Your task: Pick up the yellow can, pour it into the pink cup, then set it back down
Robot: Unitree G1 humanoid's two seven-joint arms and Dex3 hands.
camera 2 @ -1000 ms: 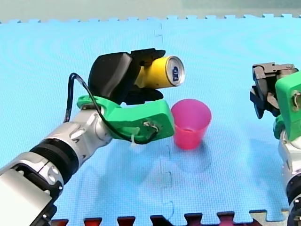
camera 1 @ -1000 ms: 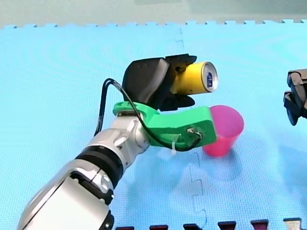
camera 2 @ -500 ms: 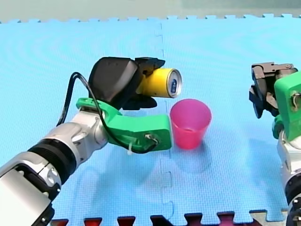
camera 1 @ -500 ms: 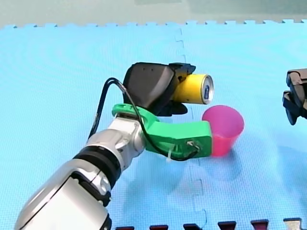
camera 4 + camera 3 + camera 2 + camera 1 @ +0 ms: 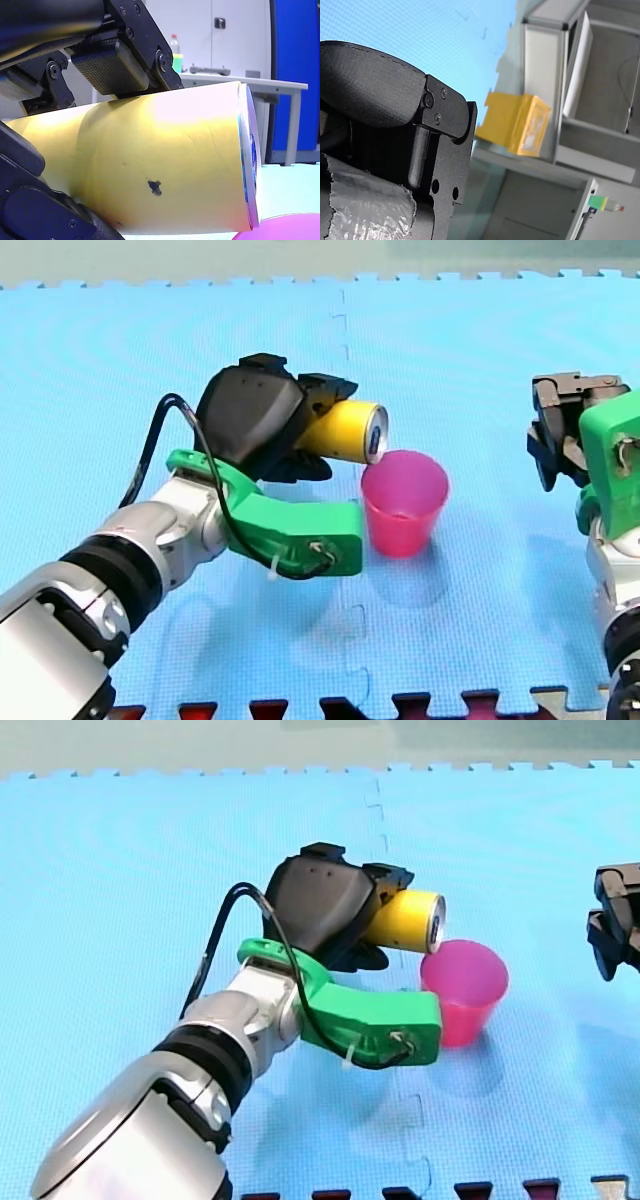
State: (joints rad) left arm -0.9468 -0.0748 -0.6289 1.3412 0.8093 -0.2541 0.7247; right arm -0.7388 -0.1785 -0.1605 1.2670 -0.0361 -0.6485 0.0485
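My left hand is shut on the yellow can, which lies on its side in the air. The can's silver top points right and hangs right at the near rim of the pink cup. The cup stands upright on the blue mat. In the second wrist view the yellow can sits under black finger pads, with a sliver of the pink cup below its top. My right hand hovers at the right edge, well away from the cup.
The blue foam mat covers the whole work surface, with a seam running back from the cup. A green wrist bracket sits just left of the cup. The first wrist view looks at a yellow bin and grey shelving.
My left hand has turned and dropped a little, tipping the can's top down toward the cup's rim. The cup and my right hand have stayed put.
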